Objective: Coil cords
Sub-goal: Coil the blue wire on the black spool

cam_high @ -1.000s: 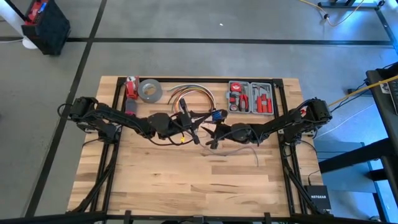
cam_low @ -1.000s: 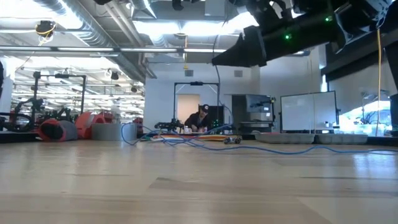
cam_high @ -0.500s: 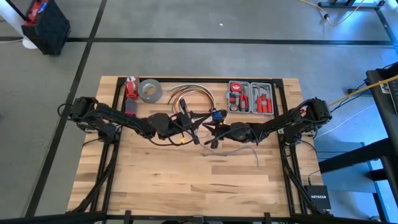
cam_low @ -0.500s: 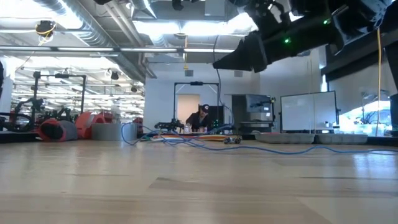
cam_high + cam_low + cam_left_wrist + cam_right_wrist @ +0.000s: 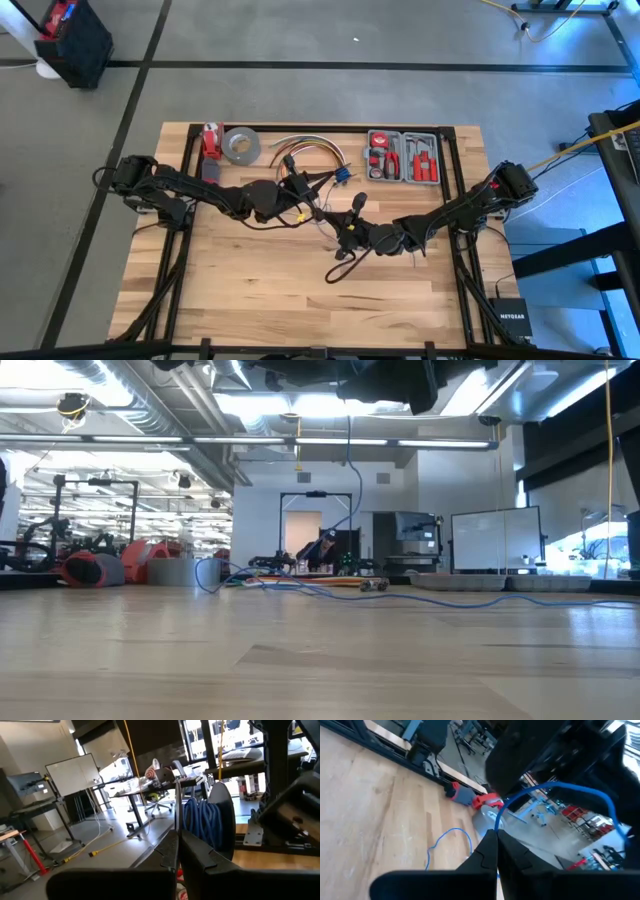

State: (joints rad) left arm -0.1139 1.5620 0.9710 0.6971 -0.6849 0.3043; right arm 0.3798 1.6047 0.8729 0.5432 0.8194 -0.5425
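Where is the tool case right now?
High view: the tool case sits at the table's far edge, right of centre, beside the arched cable bundle.

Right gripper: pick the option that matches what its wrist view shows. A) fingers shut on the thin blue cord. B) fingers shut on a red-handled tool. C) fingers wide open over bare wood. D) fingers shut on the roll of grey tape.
A: in the right wrist view the right gripper has its two dark fingers pressed together on the blue cord, which arches up from the fingertips, with more cord lying on the wooden table.
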